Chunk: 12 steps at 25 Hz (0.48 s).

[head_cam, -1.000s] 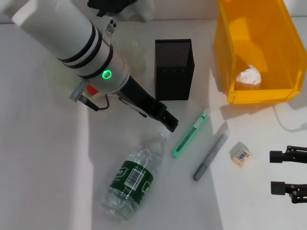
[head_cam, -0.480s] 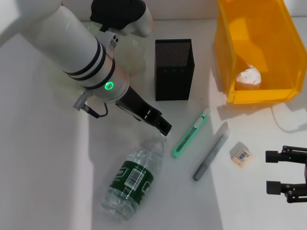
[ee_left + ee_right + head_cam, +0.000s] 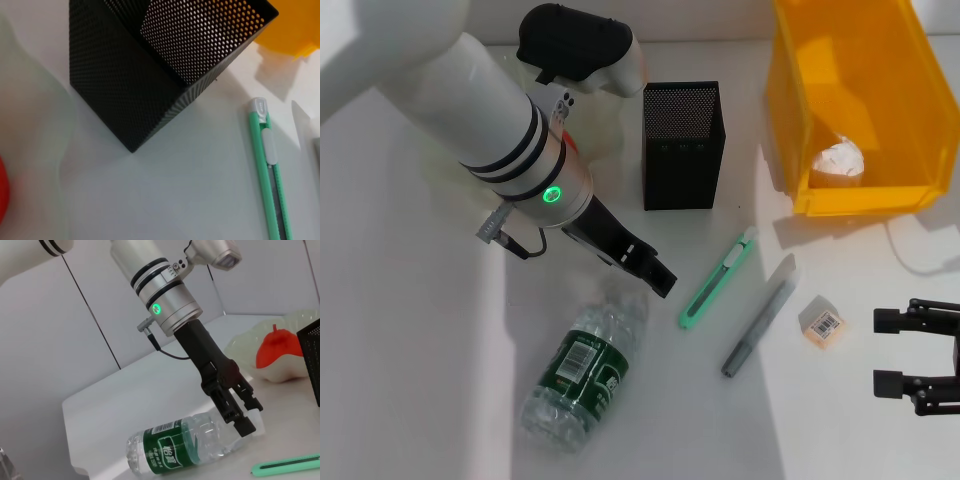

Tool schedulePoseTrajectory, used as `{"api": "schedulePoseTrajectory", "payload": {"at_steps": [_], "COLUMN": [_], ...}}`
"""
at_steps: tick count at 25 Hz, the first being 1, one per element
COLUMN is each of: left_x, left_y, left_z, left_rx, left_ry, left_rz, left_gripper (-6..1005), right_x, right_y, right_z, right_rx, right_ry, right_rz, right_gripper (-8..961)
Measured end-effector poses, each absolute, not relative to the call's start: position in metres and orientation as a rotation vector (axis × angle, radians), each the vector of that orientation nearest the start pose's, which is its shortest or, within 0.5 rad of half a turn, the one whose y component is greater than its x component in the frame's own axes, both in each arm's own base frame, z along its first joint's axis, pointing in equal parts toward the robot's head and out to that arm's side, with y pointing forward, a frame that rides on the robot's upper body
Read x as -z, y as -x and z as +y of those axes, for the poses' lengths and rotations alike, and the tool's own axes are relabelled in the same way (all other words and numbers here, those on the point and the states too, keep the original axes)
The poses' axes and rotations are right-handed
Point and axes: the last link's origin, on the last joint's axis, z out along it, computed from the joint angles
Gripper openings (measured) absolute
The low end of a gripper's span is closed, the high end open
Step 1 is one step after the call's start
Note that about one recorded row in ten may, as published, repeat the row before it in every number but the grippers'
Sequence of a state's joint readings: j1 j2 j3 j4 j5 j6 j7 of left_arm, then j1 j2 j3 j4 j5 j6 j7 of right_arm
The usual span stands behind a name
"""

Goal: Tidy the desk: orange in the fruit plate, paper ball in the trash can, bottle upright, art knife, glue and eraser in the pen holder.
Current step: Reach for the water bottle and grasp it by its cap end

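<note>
Sitting in the yellow bin (image 3: 790, 120): a paper ball (image 3: 838, 160).
</note>
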<state>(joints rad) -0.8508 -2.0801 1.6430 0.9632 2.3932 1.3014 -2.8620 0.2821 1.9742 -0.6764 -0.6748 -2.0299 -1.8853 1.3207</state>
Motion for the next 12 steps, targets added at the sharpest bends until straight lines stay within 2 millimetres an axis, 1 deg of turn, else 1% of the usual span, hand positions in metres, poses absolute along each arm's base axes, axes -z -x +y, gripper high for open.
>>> {"api": "schedulePoseTrajectory", "payload": {"at_steps": [12], "left_x": [0.0887], "left_y": [0.1425], "left_z": [0.3662], "left_rx": [-0.487], "left_ry": [2.614], "left_rz": [-1.143], "left_gripper": [818], "right_x": [-0.0433], "right_y": [-0.324], "right_z": [0.2323], "right_rx": [-0.743], "right_ry": [2.835], "right_rz": [0.749], "right_gripper": [807]}}
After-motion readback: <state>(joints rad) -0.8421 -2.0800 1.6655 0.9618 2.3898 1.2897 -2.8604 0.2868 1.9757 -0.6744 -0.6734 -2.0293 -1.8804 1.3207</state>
